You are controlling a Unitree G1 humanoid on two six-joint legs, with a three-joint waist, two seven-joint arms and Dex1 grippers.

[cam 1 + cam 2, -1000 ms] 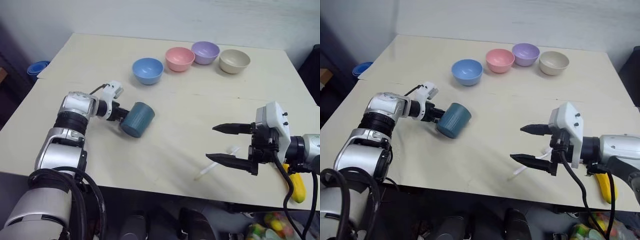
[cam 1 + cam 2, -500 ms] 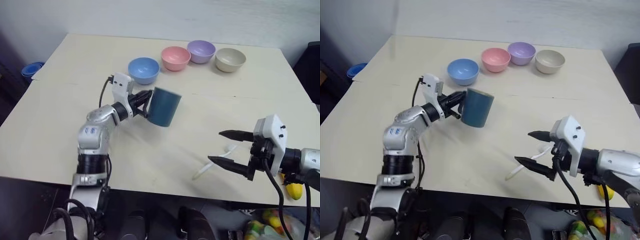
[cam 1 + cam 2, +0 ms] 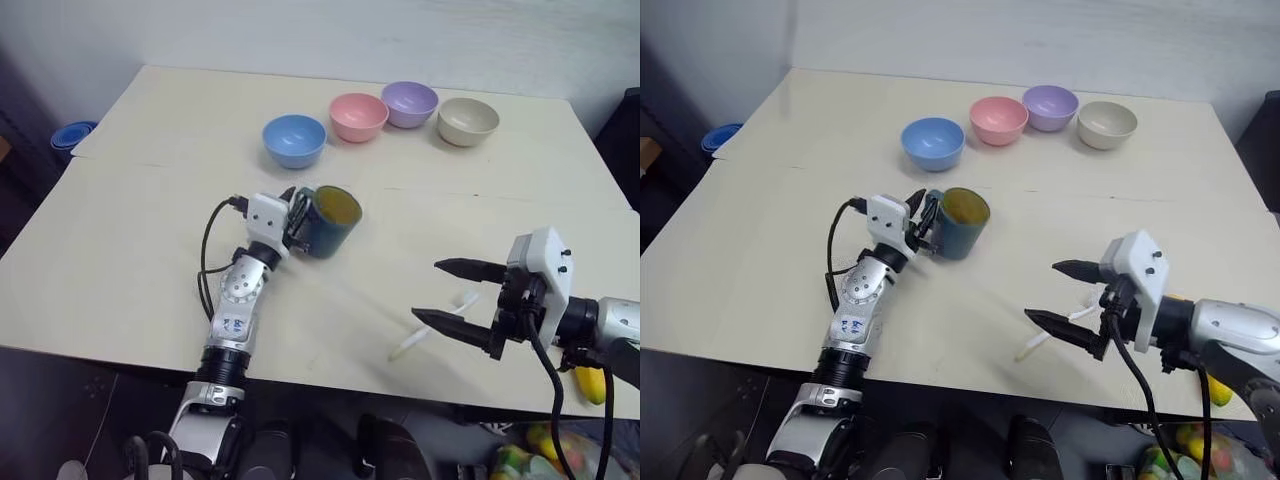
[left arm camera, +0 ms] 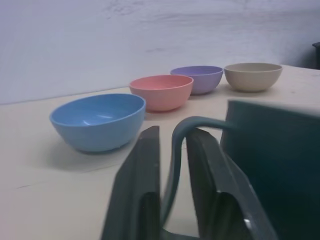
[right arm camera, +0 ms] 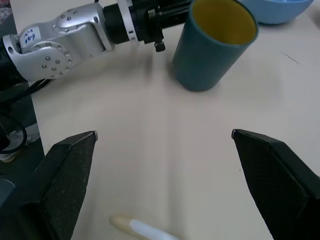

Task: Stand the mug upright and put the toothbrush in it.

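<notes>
Head cam: table (image 3: 120, 250) is pale, smooth, lots of bare room around both arms; near edge runs just under the right gripper (image 3: 440, 292). Mug (image 3: 330, 220) is teal, cylindrical, yellow inside, standing upright w/ mouth up, right at the left gripper (image 3: 296, 216) tips. Four matte bowls (image 3: 295, 140) in a row beyond it, close together. Right gripper jaws wide open, nothing held; white toothbrush (image 3: 432, 328) lies flat on the table below them, partly hidden by lower finger. Banana (image 3: 590, 383) mostly hidden behind the right arm.

L wrist: fingers (image 4: 137, 200) straddle the thin curved mug handle (image 4: 176, 150) w/ gaps each side; can't tell if touching. Mug body cut off.

R wrist: toothbrush end (image 5: 142, 229) cut off at frame edge.
</notes>
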